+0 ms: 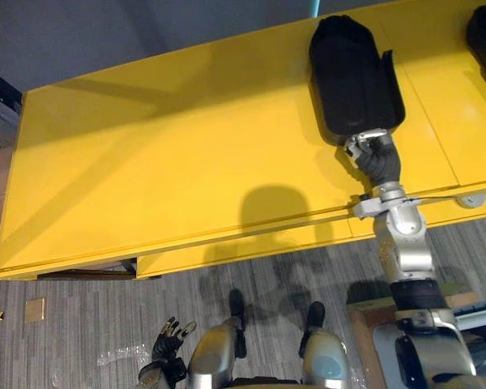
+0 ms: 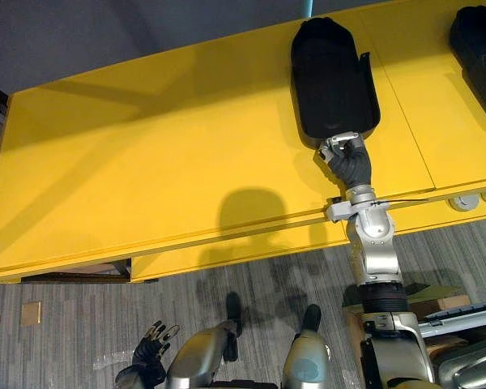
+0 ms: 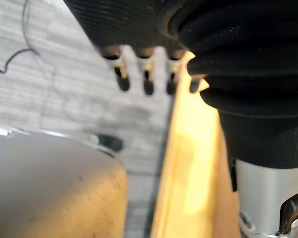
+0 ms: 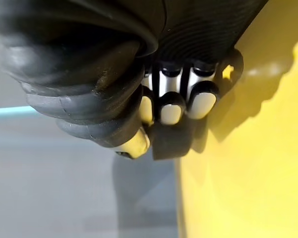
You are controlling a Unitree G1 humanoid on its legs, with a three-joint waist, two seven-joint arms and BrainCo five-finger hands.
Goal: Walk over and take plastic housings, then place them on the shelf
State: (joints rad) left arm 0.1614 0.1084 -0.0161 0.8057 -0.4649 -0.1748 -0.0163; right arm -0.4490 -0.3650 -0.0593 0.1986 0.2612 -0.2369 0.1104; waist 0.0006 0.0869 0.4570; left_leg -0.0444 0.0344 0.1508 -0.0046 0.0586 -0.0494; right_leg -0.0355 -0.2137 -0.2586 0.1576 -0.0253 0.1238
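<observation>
The black plastic housing (image 2: 330,77) lies flat on the yellow surface (image 2: 162,154). The right hand (image 2: 346,156) is clenched empty by its near end, though how far the thumb wraps seems unclear. If gripped at one end only, the long shell could droop, twist or slip free on lifting, or scrape the surface. The left hand (image 2: 150,344) hangs low, fingers relaxed.

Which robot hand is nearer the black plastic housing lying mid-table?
Right. The right robot hand is clenched empty by the near end of the black plastic housing on the yellow table; the left robot hand hangs low over the floor, off the table.
</observation>
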